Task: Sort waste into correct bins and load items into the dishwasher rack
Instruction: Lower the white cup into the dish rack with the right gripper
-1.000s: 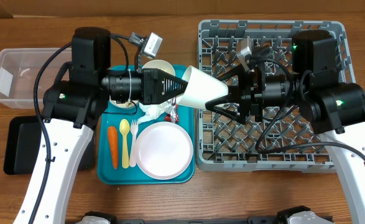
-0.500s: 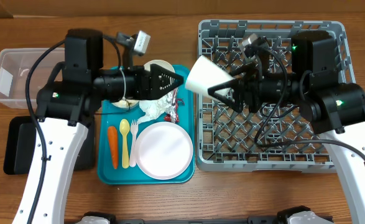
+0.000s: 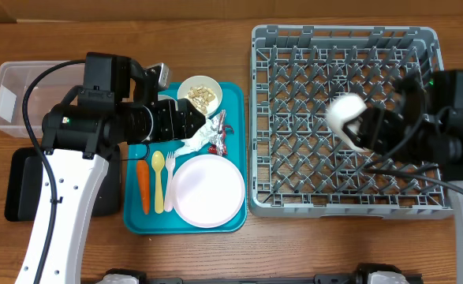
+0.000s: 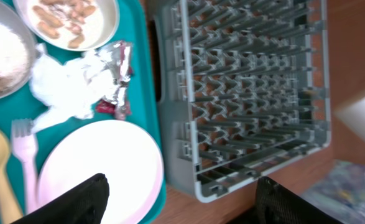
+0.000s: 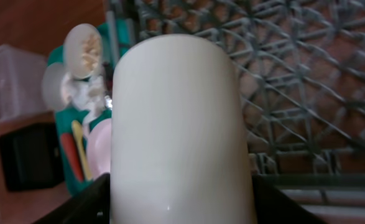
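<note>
My right gripper [image 5: 182, 214] is shut on the small white cup [image 5: 179, 118], a finger on each side of it. In the overhead view the cup [image 3: 343, 115] hangs over the middle right of the grey dishwasher rack [image 3: 259, 118]. My left gripper [image 4: 182, 205] stands open and empty above the teal tray. It hovers near the crumpled red-and-silver wrapper [image 4: 117, 78], the white napkin [image 4: 67, 87] and the plate [image 3: 207, 189]. A bowl of nut scraps [image 3: 199, 92] sits at the tray's far end, with a rice bowl [image 4: 2, 56] beside it.
A carrot [image 3: 143, 185], a yellow spoon [image 3: 158, 181] and a white fork [image 3: 169, 177] lie on the teal tray [image 3: 132, 221]. The clear tub [image 3: 18, 95] and the black tray [image 3: 26, 185] sit at the far left. The left arm hides part of the teal tray.
The left gripper opened, let go of the cup and drew back left over the teal tray. The right gripper carried the cup to the right, over the rack.
</note>
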`<state>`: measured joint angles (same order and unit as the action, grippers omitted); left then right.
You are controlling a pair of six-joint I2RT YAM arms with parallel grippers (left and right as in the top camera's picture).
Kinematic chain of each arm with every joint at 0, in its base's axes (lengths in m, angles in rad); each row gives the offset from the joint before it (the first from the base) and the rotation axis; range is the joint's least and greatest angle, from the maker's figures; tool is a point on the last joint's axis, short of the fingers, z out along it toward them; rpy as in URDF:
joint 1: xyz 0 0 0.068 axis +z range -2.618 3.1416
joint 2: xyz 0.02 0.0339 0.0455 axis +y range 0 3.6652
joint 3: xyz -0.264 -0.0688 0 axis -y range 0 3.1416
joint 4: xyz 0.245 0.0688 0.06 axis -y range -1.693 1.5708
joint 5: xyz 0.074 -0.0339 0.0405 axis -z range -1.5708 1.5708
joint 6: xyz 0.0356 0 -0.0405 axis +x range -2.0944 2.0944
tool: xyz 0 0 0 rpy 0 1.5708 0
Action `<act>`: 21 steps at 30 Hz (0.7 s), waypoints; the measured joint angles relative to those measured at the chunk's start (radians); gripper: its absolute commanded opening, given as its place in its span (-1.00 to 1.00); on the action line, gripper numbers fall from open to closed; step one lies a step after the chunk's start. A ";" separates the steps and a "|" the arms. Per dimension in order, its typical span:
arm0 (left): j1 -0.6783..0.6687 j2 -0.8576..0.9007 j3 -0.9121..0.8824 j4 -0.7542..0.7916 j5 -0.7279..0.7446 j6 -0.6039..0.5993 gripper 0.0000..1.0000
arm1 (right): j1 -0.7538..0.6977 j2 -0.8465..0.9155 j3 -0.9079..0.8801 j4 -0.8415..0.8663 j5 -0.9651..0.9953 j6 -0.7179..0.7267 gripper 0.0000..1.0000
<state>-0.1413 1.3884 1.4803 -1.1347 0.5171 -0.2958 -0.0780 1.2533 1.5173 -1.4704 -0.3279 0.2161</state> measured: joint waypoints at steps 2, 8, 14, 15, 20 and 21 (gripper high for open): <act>0.000 0.000 0.000 -0.009 -0.030 0.005 0.58 | -0.027 0.003 0.000 -0.068 0.055 0.023 -0.06; 0.000 0.000 0.000 -0.019 -0.093 0.009 0.60 | -0.047 0.024 -0.006 -0.153 0.180 0.073 -0.05; 0.000 0.000 0.000 -0.021 -0.111 0.011 0.61 | -0.047 0.070 -0.096 -0.119 0.261 0.123 -0.04; 0.000 0.000 0.000 -0.021 -0.111 0.011 0.60 | -0.047 0.080 -0.110 -0.104 0.267 0.126 -0.04; 0.000 0.000 0.000 -0.023 -0.114 0.011 0.61 | -0.047 0.159 -0.162 -0.045 0.293 0.143 -0.04; 0.000 0.000 0.000 -0.024 -0.114 0.011 0.61 | -0.047 0.176 -0.166 -0.040 0.294 0.146 -0.04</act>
<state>-0.1413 1.3884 1.4803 -1.1587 0.4026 -0.2844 -0.1246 1.4296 1.3514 -1.5105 -0.0334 0.3618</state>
